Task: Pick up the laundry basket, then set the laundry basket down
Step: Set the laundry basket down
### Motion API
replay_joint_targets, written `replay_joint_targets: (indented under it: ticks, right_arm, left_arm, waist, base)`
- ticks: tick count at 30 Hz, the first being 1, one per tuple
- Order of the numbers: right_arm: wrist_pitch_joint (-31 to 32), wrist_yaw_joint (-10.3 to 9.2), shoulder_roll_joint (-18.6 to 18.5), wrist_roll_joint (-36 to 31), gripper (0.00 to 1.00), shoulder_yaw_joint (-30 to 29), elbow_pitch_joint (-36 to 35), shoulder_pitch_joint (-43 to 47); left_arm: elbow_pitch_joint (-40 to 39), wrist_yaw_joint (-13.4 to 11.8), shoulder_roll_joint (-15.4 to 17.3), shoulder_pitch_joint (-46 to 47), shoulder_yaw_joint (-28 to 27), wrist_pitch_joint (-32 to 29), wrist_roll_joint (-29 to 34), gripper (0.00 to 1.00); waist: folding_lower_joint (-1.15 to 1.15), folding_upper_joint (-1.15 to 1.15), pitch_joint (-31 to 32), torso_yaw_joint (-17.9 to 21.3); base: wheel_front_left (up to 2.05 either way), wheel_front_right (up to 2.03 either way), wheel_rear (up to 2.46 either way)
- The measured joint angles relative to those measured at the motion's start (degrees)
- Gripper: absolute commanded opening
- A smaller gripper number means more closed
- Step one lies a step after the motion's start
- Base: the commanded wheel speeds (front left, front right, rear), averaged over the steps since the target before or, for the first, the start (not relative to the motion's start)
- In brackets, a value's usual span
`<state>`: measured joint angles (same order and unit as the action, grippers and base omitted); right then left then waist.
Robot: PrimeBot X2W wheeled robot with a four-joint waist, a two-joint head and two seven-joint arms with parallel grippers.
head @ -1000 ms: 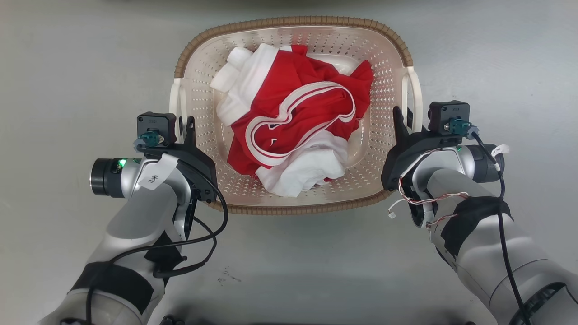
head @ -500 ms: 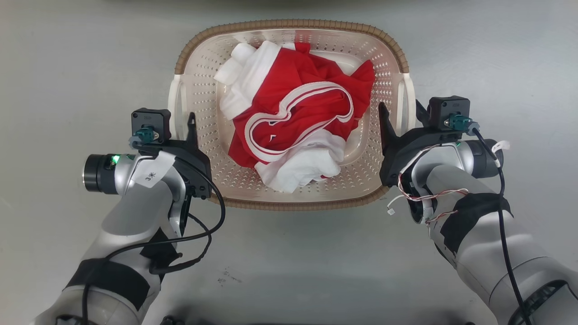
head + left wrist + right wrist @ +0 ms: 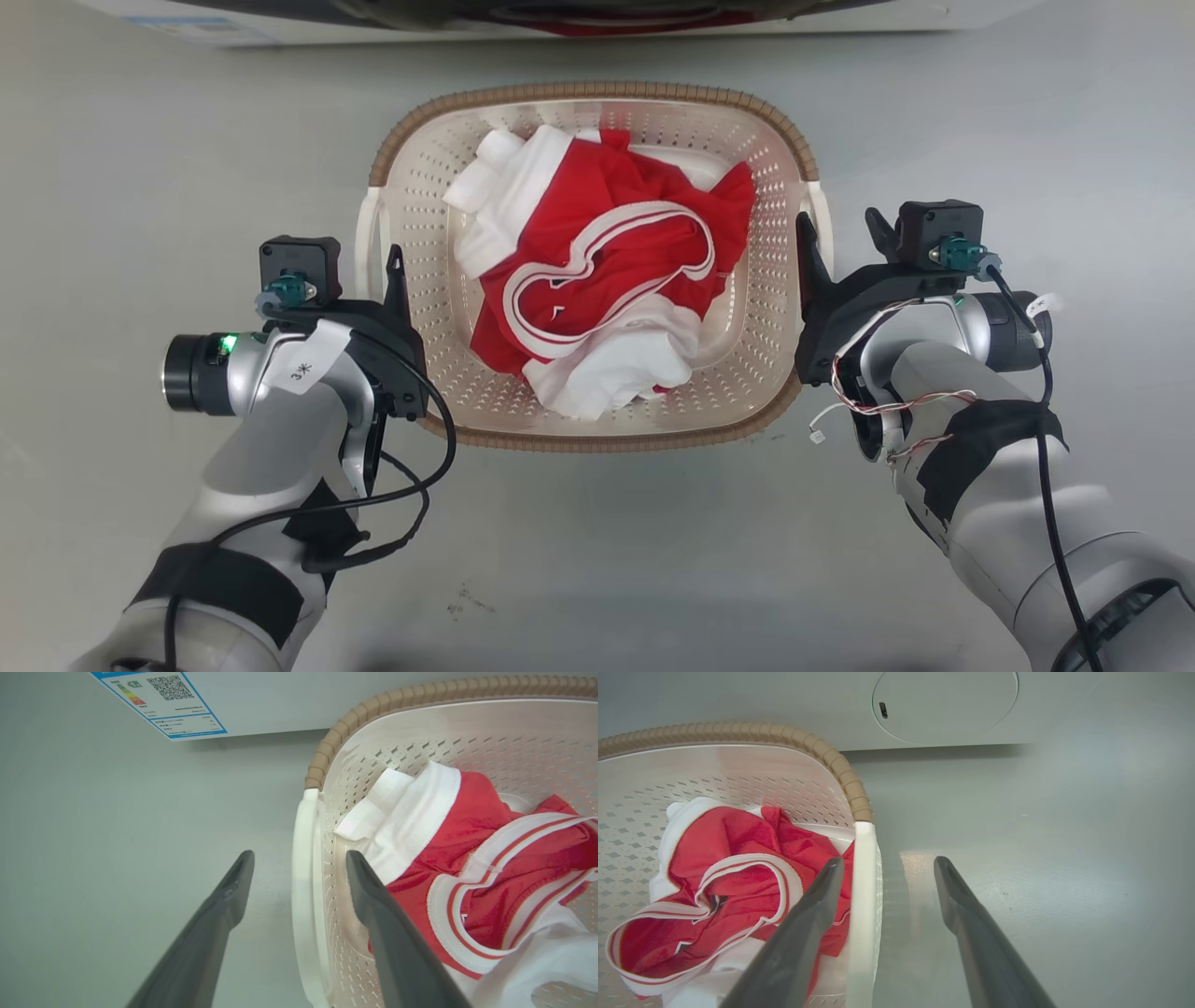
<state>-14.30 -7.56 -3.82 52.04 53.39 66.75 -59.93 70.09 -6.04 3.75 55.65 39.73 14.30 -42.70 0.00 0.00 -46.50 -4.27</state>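
Note:
The laundry basket (image 3: 588,91), cream perforated plastic with a brown woven-look rim, stands on the grey floor with red and white clothes (image 3: 607,280) inside. My left gripper (image 3: 373,271) is open and straddles the basket's left white handle (image 3: 303,905), one finger inside the wall and one outside, with gaps on both sides. At the other side my right gripper (image 3: 838,233) is also open, with the right handle (image 3: 864,882) between its fingers. The left gripper (image 3: 300,855) and the right gripper (image 3: 889,860) each show two dark fingers set well apart.
A washing machine's white front (image 3: 187,23) runs along the far side of the basket, with an energy label (image 3: 177,695) and a round cover (image 3: 945,704) on it. Bare grey floor (image 3: 597,560) lies to the left, right and near side.
The head camera has shifted, so the washing machine's front now shows at the top and the basket looks a little smaller. Both grippers stay at the handles.

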Motion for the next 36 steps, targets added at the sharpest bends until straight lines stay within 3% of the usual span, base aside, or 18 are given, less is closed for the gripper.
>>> replay_joint_targets:
  ticks: [21, 36]
  right_arm:
    - [0.00, 0.00, -0.01, -1.81, 1.00, -3.90, -3.31, 6.33]
    - [0.01, 0.00, -1.08, -3.74, 1.00, -10.71, -9.16, 18.41]
  left_arm:
    - [-4.43, 0.49, 1.74, -7.73, -2.29, 0.00, 0.13, 1.00]
    - [-13.13, 0.42, 2.97, -19.74, -5.25, 0.00, 2.60, 1.00]
  waist:
    - [-0.01, 0.00, 13.48, 1.33]
    - [-0.01, 0.00, 26.11, 1.82]
  base:
    - [0.00, 0.00, 0.00]
    - [0.00, 0.00, 0.00]
